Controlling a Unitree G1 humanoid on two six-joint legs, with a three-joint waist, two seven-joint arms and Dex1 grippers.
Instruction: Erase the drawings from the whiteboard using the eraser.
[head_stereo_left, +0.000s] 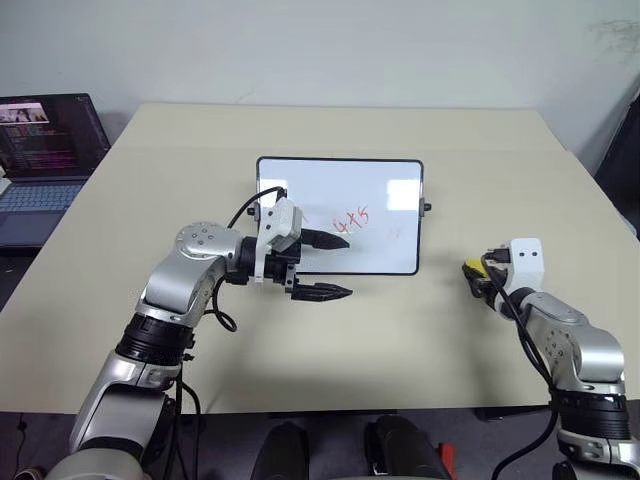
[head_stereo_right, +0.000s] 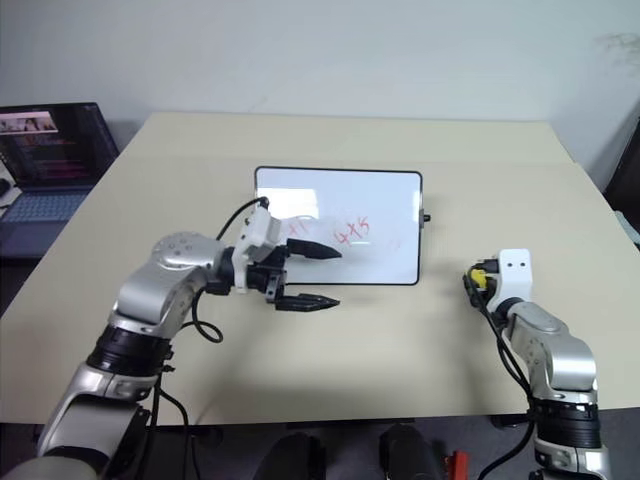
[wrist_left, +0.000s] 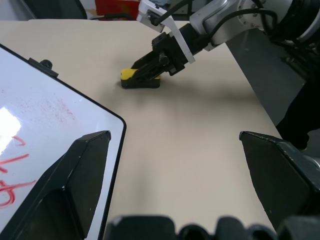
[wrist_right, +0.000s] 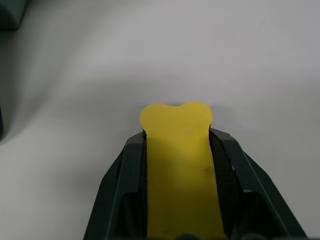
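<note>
Surface: beige table (head_stereo_left: 330, 340), pale wall behind | whiteboard (head_stereo_left: 340, 190) at table centre – red drawings (head_stereo_left: 351, 219) read "4x5" | left gripper (head_stereo_left: 325, 265) spread wide over board's near-left edge | right gripper (wrist_left: 142, 75) clamped on yellow eraser (wrist_left: 129, 74), right of whiteboard | laptop (head_stereo_left: 45, 160) far left – text unreadable

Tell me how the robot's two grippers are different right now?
The left gripper is open and holds nothing; the right gripper is shut on the yellow eraser. The left gripper hovers at the whiteboard, near the red drawings; the right gripper is down at the table, off beside the board. Both have two black fingers.
</note>
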